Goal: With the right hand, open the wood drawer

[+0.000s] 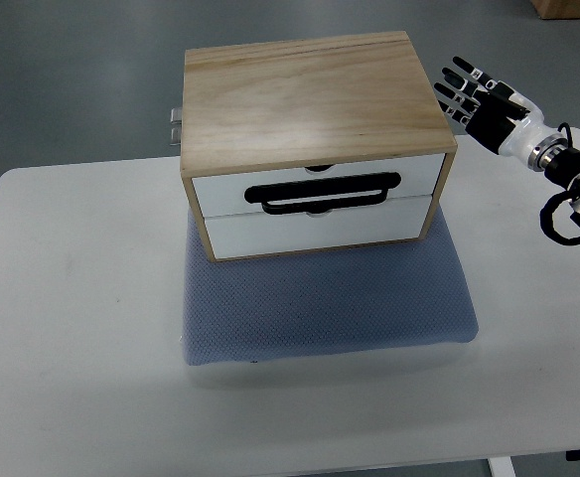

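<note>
We take the wood drawer box (315,139) as our landmark: it sits on a blue-grey mat (330,308) spread over the white table (72,328), its two white drawer fronts turned toward our side. The upper drawer (220,191) carries a black loop handle (325,192) across the middle of its face, and the lower drawer (270,231) lies directly beneath it; both look fully closed, flush with the box frame. Our right hand (474,99) hangs in the air just off the box's right flank, not touching it. Its fingers (456,87) are stretched out and slightly spread, pointing toward the box, and they hold nothing. The left arm does not show. We judge that we are at the very start, in the approach: nothing has been gripped and no drawer has moved. The next move, as we read it, calls for bringing the hand round from the box's right side to its front, lowering it to the height of the black handle, turning the palm so the fingers can hook behind the loop, then curling them and pulling straight toward us. We should watch that the box does not slide on the mat as we pull.
</note>
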### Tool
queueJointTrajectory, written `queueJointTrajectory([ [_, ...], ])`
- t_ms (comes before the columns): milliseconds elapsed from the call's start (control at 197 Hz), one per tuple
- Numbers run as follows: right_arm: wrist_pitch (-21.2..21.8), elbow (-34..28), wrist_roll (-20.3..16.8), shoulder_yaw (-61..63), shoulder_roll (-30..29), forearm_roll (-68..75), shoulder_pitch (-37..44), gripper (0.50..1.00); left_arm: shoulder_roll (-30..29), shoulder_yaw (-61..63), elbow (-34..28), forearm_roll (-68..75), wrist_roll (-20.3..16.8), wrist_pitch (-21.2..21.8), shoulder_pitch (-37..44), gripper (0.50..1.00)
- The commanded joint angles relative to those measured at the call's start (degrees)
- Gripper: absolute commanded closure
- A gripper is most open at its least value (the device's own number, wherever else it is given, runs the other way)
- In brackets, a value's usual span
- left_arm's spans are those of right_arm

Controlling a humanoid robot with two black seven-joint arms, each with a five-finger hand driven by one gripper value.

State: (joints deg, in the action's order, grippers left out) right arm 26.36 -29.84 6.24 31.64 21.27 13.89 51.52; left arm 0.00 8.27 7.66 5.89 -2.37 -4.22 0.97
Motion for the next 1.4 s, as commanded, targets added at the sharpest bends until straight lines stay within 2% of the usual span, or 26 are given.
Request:
queueJointTrajectory([
  [0, 0.0, 0.0, 0.0, 0.0, 0.0, 0.0, -0.1, 0.556, 0.0, 0.1, 0.1, 0.1, 0.0, 0.0, 0.0, 0.500],
  [1176, -1.0, 0.0, 0.5, -1.0, 1.3, -0.3, -0.6, 0.556, 0.0, 0.0, -0.6, 0.0, -0.1, 0.0, 0.0, 0.500],
  [1394, -1.0, -1.0, 0.7, -0.9, 6.9, -2.8, -0.1, 0.556, 0.0, 0.0, -0.6, 0.0, -0.1, 0.0, 0.0, 0.500],
])
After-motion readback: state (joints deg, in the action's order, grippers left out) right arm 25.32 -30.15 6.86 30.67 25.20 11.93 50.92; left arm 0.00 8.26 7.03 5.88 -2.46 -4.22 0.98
